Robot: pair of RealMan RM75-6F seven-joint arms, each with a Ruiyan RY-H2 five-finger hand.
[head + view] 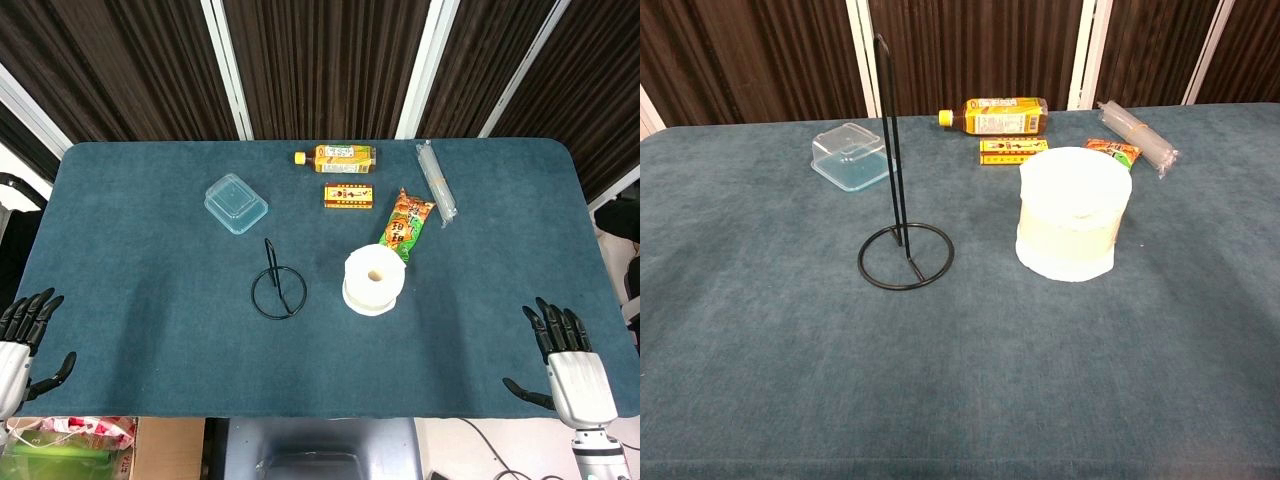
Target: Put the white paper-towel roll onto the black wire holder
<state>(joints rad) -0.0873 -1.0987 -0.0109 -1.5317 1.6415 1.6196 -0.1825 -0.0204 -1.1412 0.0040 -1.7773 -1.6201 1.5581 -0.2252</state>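
Observation:
The white paper-towel roll (374,279) (1073,213) stands on end on the blue table, just right of centre. The black wire holder (278,286) (902,240) stands upright to its left, a ring base with a tall thin post, apart from the roll. My left hand (24,336) hovers above the table's near left edge, fingers spread and holding nothing. My right hand (566,355) is held above the near right edge, fingers also spread and empty. Both hands are far from the roll and holder. Neither hand shows in the chest view.
A clear plastic box (236,203) (850,155) lies behind the holder. At the back are a yellow drink bottle (337,155) (994,115), a small yellow packet (348,196), an orange-green snack bag (407,225) and a clear wrapped tube (437,182).

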